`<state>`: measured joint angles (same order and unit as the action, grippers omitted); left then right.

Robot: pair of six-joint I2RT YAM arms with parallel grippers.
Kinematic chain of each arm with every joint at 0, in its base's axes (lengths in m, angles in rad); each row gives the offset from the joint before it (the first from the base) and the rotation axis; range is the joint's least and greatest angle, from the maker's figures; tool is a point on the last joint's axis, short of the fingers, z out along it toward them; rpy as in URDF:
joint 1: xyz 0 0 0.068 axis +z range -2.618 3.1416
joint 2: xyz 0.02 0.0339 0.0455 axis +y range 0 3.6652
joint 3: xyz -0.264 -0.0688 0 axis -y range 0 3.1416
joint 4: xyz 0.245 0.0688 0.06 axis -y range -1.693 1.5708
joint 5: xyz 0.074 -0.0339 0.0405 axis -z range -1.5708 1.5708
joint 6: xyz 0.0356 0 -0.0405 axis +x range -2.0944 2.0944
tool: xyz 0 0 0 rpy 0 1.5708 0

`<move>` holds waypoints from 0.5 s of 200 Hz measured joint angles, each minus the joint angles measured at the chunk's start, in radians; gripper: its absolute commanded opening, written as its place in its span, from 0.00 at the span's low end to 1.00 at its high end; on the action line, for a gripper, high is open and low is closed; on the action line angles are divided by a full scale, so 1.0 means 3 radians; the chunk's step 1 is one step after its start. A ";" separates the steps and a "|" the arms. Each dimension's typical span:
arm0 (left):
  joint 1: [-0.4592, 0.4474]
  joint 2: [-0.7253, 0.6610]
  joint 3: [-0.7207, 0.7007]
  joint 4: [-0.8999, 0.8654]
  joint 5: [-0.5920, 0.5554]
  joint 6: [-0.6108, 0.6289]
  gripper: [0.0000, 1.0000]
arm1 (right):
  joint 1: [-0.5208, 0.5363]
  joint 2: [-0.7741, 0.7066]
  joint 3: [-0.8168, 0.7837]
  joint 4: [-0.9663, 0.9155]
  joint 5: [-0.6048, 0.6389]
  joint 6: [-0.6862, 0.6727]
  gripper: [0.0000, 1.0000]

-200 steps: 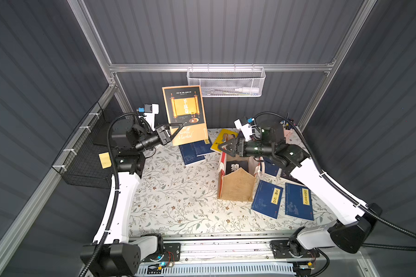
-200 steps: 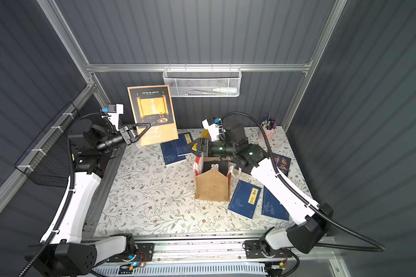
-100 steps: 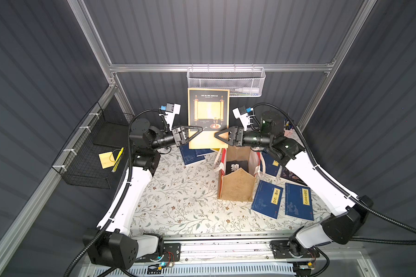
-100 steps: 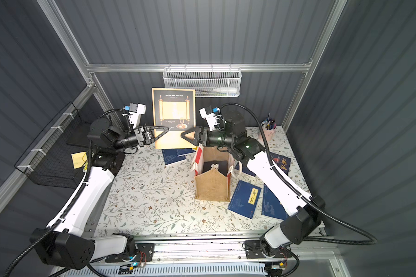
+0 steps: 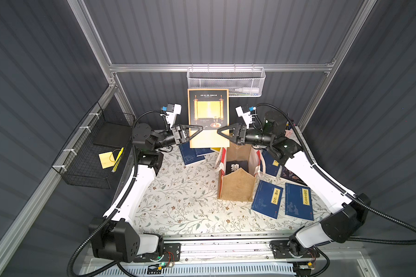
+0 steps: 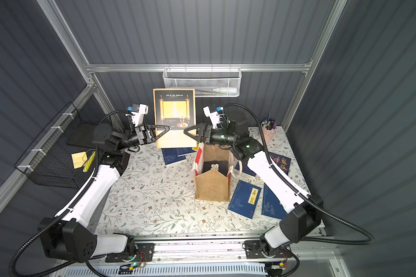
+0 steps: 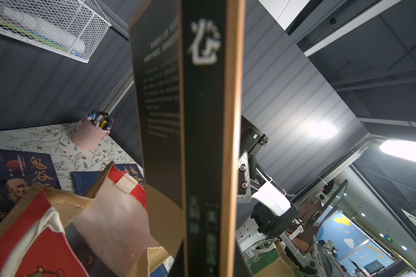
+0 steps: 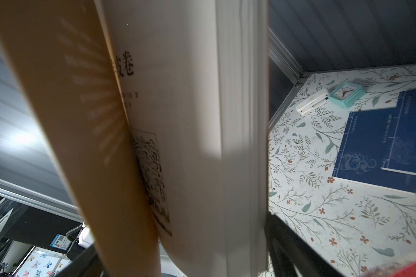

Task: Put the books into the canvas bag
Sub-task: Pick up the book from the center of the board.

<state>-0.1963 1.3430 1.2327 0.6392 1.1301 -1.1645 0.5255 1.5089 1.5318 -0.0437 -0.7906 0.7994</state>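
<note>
A yellow-edged book (image 5: pixel 208 117) (image 6: pixel 174 117) with a dark scroll cover hangs upright behind the canvas bag (image 5: pixel 237 189) (image 6: pixel 211 187). My left gripper (image 5: pixel 202 127) (image 6: pixel 168 127) is shut on its spine edge (image 7: pixel 204 144). My right gripper (image 5: pixel 218 131) (image 6: pixel 185 130) is open at the opposite edge, and the fanned pages (image 8: pixel 240 120) sit between its fingers (image 8: pixel 293 247). A dark book (image 5: pixel 234 167) stands inside the bag. Navy books (image 5: pixel 267 202) (image 5: pixel 298 201) lie to the right of the bag, and more (image 5: pixel 192 154) (image 8: pixel 375 148) lie behind it.
A white mesh basket (image 5: pixel 226 80) hangs on the back wall. A black wire basket (image 5: pixel 91 156) is on the left wall. A pink pen cup (image 6: pixel 268 130) and a dark book with orange characters (image 6: pixel 281 164) are at the back right. A teal clock (image 8: pixel 346 93) sits in the back corner.
My left arm swung the book from the left to the middle, behind the bag, and stood it upright. My right gripper rose from the bag's mouth to the book's free edge.
</note>
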 measured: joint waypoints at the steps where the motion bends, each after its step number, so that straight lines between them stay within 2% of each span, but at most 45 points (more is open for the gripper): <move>1: 0.0000 0.0001 0.0000 0.0009 0.0001 -0.0006 0.00 | -0.0001 0.0000 0.0000 -0.0004 0.0000 -0.0001 0.88; 63: -0.0027 0.0011 0.0000 0.0196 0.0079 -0.0177 0.00 | -0.0102 0.0000 -0.0037 -0.0022 -0.0145 0.0018 0.89; 100: -0.0046 0.0029 -0.0066 0.0212 0.0078 -0.0187 0.00 | -0.0116 0.0000 -0.0081 0.0234 -0.0360 0.0191 0.88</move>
<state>-0.2100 1.3518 1.2129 0.7029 1.1534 -1.2205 0.4908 1.5089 1.5074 0.0265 -0.8986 0.8566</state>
